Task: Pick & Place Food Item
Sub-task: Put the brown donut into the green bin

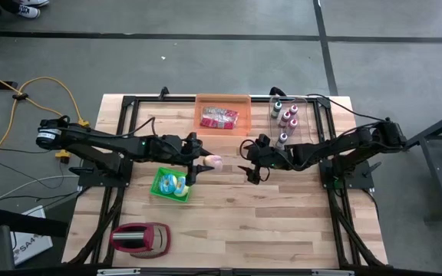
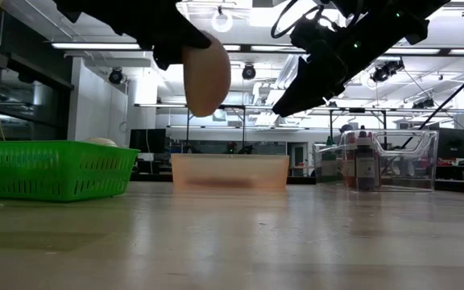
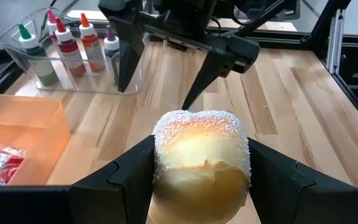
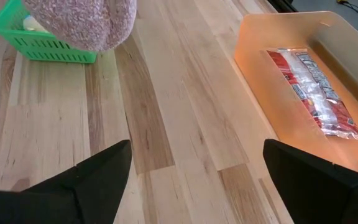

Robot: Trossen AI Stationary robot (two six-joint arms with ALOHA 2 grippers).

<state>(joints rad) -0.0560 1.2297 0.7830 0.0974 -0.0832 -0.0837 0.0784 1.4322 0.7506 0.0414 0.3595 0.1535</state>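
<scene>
Held up above the tabletop (image 1: 282, 222), just beside the green basket (image 1: 170, 185), the round bun (image 3: 201, 163) sits clamped in the left end effector (image 3: 201, 177). Facing it, the right end effector (image 1: 249, 170) waits wide apart, empty.

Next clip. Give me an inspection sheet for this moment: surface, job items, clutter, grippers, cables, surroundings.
Surface: wooden table, bare in the middle.
Job items: bun held above the table; green basket with food inside; orange bin holding a red packet.
Clutter: clear bin of bottles at the back right; red and grey object at the front left.
Grippers: left gripper shut on the bun, beside the basket; right gripper open, empty, facing the bun.
Cables: yellow cable on the floor, left of the table.
Surroundings: grey floor; shoes at the top-left edge of the high view.
</scene>
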